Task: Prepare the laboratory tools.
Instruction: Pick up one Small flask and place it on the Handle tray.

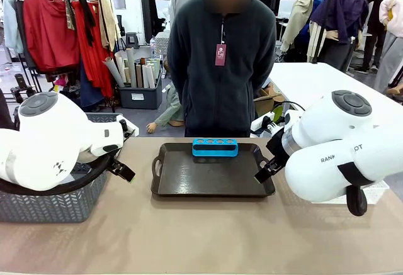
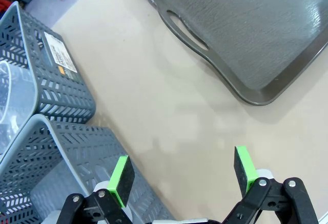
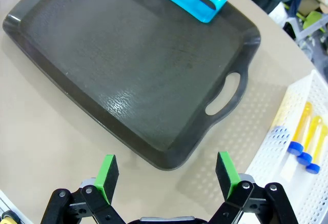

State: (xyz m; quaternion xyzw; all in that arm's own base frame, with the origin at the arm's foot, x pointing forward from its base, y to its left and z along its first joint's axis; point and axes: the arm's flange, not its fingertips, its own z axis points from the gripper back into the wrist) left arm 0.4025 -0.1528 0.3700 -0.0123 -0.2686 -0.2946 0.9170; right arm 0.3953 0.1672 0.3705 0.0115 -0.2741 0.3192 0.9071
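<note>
Of the laboratory tools, three amber tubes (image 3: 303, 131) with blue caps lie in a white perforated basket (image 3: 287, 172), to the right of my right gripper (image 3: 166, 175). That gripper hangs open over the table at the near right corner of the dark brown tray (image 3: 128, 70), nothing between its green pads (image 3: 225, 171). My left gripper (image 2: 183, 175) is open too, over bare table between the tray (image 2: 246, 24) and the grey mesh baskets (image 2: 56, 96). Something clear lies inside the farther basket; I cannot make out what. In the front view both grippers (image 1: 123, 168) (image 1: 265, 172) flank the tray (image 1: 189, 184).
A blue rack (image 1: 215, 147) with a row of holes sits at the tray's far edge. A grey mesh basket (image 1: 53, 204) stands at the table's left under my left arm. A person stands at the far side, hands behind the back.
</note>
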